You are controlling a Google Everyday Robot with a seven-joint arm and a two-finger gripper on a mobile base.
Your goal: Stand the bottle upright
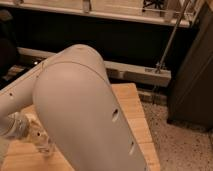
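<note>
The gripper point(31, 131) was high above the near left of the wooden tabletop point(132, 107). The bottle point(44, 142) sat right at the jaws, its long side tilted nearly upright. I could not tell whether the jaws clamped it.

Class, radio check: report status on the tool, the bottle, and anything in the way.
Tool high at left over the wooden table. Bottle at tool, roughly upright. Robot's arm blocks most of the view.

The robot's bulky arm shell point(85, 115) is blocking most of the wooden bench point(131, 107), leaving bare board along its right edge, while the hand point(34, 134) is crowding the bottle point(45, 144) at far left.
</note>
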